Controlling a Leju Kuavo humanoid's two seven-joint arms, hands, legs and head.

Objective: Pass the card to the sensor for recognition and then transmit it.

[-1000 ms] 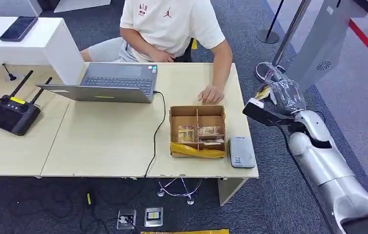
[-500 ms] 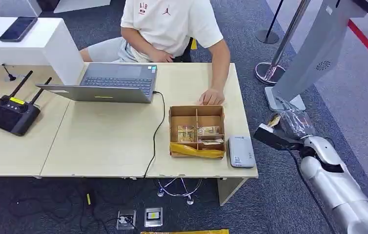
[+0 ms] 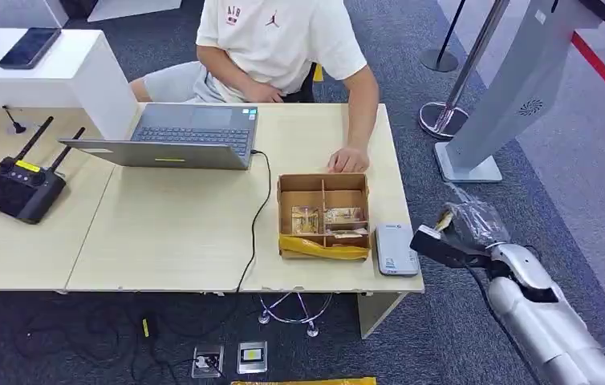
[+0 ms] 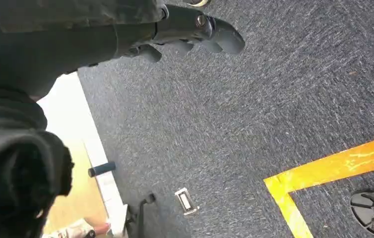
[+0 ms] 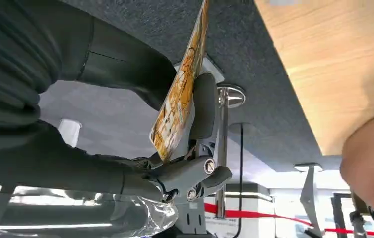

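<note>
Card [image 5: 180, 94] in R robot hand [image 5: 185, 148]

Right hand [image 3: 469, 227] off the table's right edge over open carpet, white sensor [image 3: 396, 249] just left on the near corner, cardboard box [image 3: 324, 215] beyond it, person's hand [image 3: 348, 159] blocking farther back, kiosk base [image 3: 466, 164] far right

An office reception: a wooden counter [image 3: 179, 233] with a laptop [image 3: 183, 136], grey carpet [image 3: 412, 48], stanchion post [image 3: 444, 112], seated person [image 3: 283, 48].
</note>
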